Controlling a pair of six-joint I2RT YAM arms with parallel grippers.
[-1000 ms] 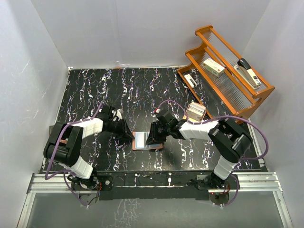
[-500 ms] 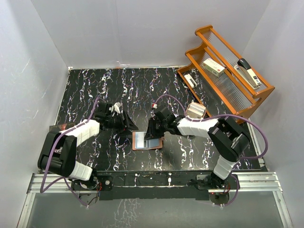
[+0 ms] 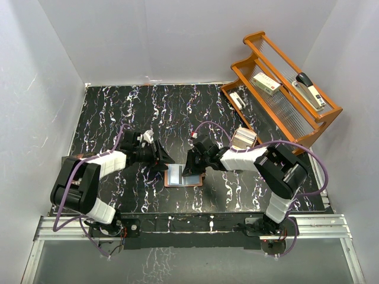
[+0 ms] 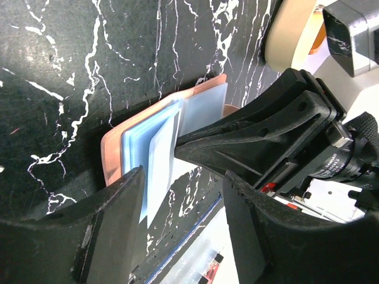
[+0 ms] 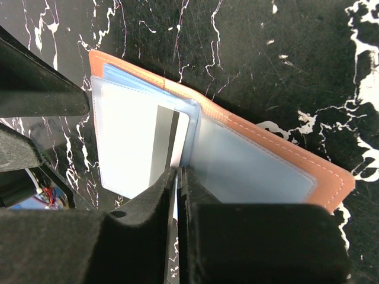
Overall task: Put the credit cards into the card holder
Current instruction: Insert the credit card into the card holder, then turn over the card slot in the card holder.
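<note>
Left gripper (image 4: 183,177): jaws newly opened, card holder (image 4: 111,157) just ahead | right gripper (image 5: 177,177): jaws tightened, apparently pinching white credit card (image 5: 133,142) beside clear pocket (image 5: 254,165) | insertion under way

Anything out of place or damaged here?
Nothing stands out. The card holder lies open on the table, a striped credit card in its clear sleeve; the right pincer is shut on that sleeve's edge, the left pincer open.

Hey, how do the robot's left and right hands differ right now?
The left hand is open, holding nothing; the right hand looks pinched shut on the striped credit card. The left is at one end of the card holder; the right at its middle fold. The right is low over it, the left higher.
</note>
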